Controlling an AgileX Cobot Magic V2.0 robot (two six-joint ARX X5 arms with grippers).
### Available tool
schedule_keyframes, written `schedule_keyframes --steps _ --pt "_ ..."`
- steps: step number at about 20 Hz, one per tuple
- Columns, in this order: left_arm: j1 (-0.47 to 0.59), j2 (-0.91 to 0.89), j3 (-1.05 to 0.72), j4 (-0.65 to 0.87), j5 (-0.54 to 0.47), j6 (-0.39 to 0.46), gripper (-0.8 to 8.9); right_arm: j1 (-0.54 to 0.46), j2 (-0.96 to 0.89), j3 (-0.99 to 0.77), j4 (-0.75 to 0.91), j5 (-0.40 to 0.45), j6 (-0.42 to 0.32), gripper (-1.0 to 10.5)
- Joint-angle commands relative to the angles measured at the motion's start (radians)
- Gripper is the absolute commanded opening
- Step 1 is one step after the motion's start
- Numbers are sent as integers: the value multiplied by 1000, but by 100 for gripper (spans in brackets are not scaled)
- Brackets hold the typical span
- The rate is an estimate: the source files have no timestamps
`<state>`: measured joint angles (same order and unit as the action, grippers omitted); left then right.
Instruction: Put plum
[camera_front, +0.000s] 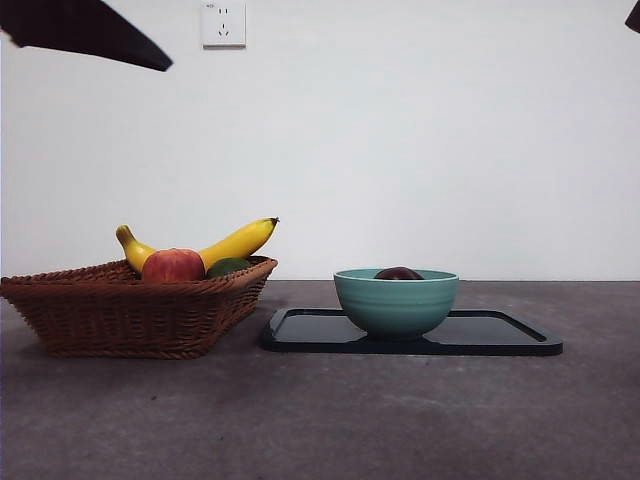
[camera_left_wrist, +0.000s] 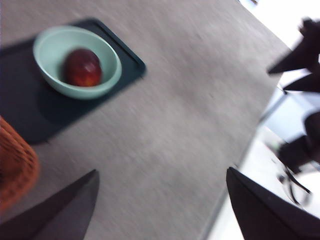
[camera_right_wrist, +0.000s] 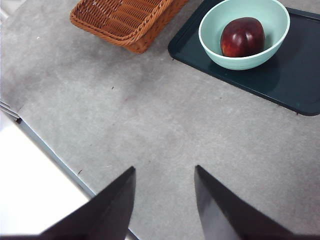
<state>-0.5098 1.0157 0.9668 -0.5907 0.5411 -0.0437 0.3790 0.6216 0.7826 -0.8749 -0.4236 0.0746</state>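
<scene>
Plum, one, round with no long axis we can tell, lies in one bowl, just right of centre of frame; both our pincers, left and right, are released.

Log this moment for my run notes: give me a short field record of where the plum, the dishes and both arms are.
plum: inside the bowl
bowl: teal, upright on the tray
tray: dark, flat on the table, beside the basket
basket: wicker, holds a banana, a red apple and a green fruit
left end effector: open, empty, above bare table
right end effector: open, empty, away from the bowl
</scene>
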Motion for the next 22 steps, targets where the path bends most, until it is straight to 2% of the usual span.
schedule_keyframes --steps 1,6,12,18,22 --pt "-18 72 94 31 -61 -26 404 5 4 5 8 -3 -6 190" --pt "-48 335 362 30 -87 2 404 5 4 5 7 -4 -6 190" --pt "-85 652 609 31 -187 58 404 5 4 5 6 -3 -6 190" --pt "-117 876 745 42 -262 114 404 5 4 5 6 -4 -6 190" --pt "-142 973 751 84 -291 157 404 5 4 5 5 -4 -6 190"
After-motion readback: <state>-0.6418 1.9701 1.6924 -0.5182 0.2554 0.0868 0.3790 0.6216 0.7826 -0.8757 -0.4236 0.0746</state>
